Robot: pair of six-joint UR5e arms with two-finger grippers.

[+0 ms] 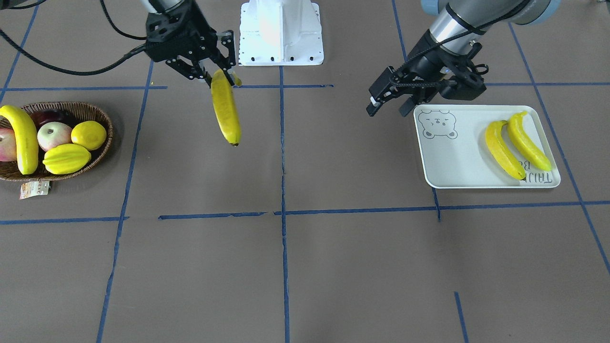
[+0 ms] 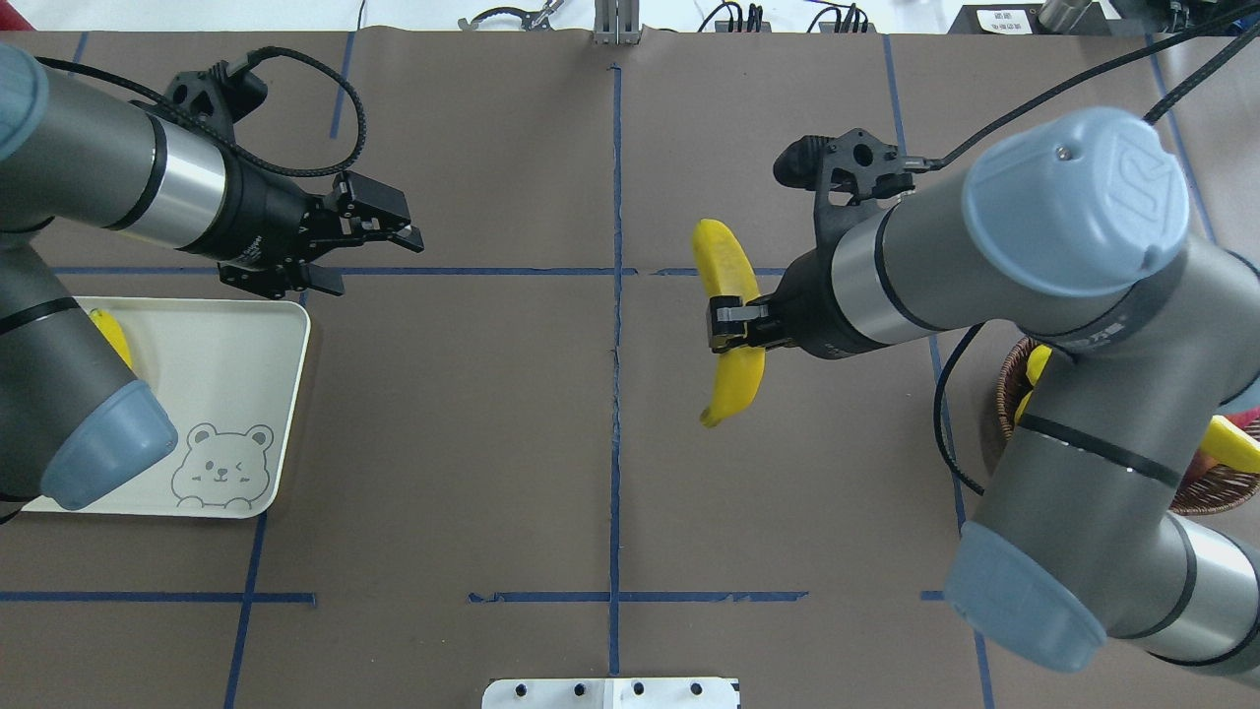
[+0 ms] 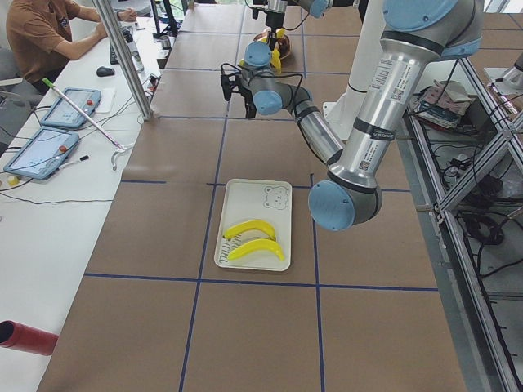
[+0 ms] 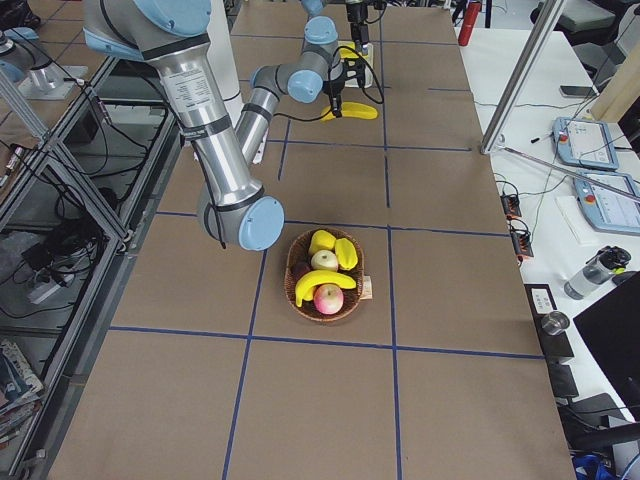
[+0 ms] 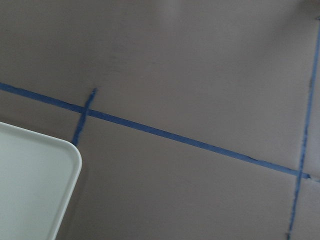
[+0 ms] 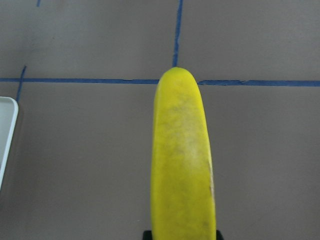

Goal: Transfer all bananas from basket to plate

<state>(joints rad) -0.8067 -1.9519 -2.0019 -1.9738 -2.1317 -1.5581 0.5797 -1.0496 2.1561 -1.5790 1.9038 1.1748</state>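
Banana (image 1: 226, 112) was clamped in right gripper (image 1: 220, 77), aloft mid-table, well apart from plate (image 1: 452, 162). Left gripper (image 1: 388, 107) hung spread and empty by plate's corner. Smooth skin and narrow pinch could let it swivel or slip during carry, dropping short.

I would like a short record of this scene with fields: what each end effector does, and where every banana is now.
basket: one waiting banana inside, with other fruit
plate: two delivered bananas, side by side
right end effector: shut on the carried banana, in the air between basket and plate
left end effector: open, empty, near the plate's bear corner
progress: two of four bananas on plate
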